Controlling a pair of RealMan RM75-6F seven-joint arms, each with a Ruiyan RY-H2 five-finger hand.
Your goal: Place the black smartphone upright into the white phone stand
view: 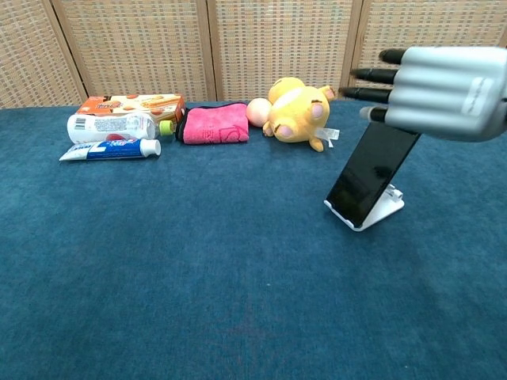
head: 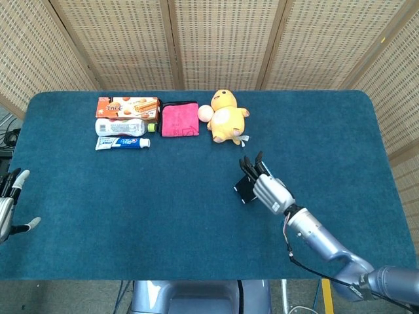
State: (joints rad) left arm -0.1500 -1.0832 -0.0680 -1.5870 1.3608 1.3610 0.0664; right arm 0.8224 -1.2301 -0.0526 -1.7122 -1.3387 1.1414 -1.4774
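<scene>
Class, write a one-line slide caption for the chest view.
Black smartphone leaning in the white phone stand, right hand above its top edge, fingers spread.

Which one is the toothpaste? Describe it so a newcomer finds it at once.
Start at the blue table and go to the row of items along its far edge, at the left end. Three things are stacked front to back there: an orange biscuit box, a white bottle, then the toothpaste tube nearest the robot. It is the flattest, white and blue with a white cap.
</scene>
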